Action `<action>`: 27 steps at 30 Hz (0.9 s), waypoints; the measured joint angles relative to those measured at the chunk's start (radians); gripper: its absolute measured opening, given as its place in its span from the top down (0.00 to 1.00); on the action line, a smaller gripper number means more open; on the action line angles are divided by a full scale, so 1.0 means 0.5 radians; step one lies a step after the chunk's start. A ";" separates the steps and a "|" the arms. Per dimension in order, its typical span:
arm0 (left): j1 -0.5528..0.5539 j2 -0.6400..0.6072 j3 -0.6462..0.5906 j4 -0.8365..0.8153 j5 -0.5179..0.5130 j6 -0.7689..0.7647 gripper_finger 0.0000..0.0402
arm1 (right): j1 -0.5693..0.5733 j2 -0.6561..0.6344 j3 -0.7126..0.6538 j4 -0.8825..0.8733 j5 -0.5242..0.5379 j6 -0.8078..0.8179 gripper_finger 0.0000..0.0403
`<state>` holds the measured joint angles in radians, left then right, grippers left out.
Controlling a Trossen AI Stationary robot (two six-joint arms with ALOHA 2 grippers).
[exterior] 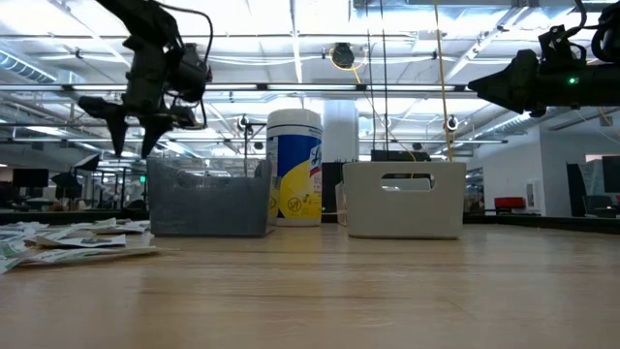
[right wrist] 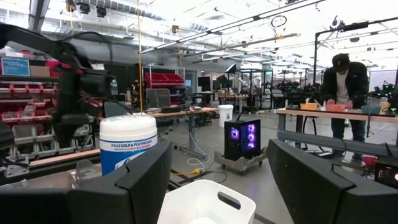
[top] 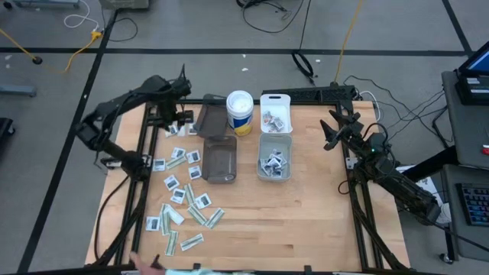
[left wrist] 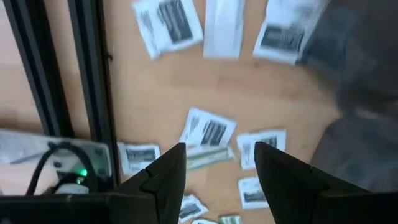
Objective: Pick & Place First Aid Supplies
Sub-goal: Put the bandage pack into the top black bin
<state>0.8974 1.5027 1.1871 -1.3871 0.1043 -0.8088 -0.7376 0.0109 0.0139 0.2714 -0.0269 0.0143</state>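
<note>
Packets (top: 182, 200) lie scattered on the table's (top: 306, 221) left side, loose and flat; more sit in the clear bin (top: 274, 157) and white bin (top: 276, 111). Left gripper (left wrist: 216, 163) hangs above the scatter near the smoky bin (top: 218, 160), fingers parted, nothing held. Right gripper (right wrist: 219, 167) waits raised at the right edge, jaws wide, empty. Wipes canister (top: 240, 112) stands between the bins.

Workshop, ceiling lights (exterior: 291, 15), perhaps benches.

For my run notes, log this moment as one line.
left gripper: open, empty, above packets | right gripper: open, waiting table's right | smoky bin: empty
</note>
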 joint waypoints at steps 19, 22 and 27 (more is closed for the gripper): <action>0.367 0.474 0.409 0.089 -0.170 0.308 0.51 | 0.000 0.000 0.000 0.001 -0.001 -0.001 0.35; 0.367 0.563 0.409 0.124 -0.160 0.330 0.51 | 0.000 0.000 0.000 0.000 0.000 0.000 0.35; 0.368 0.729 0.408 0.133 -0.161 0.374 0.51 | 0.000 -0.001 0.000 0.001 -0.001 0.000 0.35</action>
<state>1.0817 1.8673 1.3911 -1.3205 0.0238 -0.6219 -0.7376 0.0105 0.0139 0.2718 -0.0273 0.0143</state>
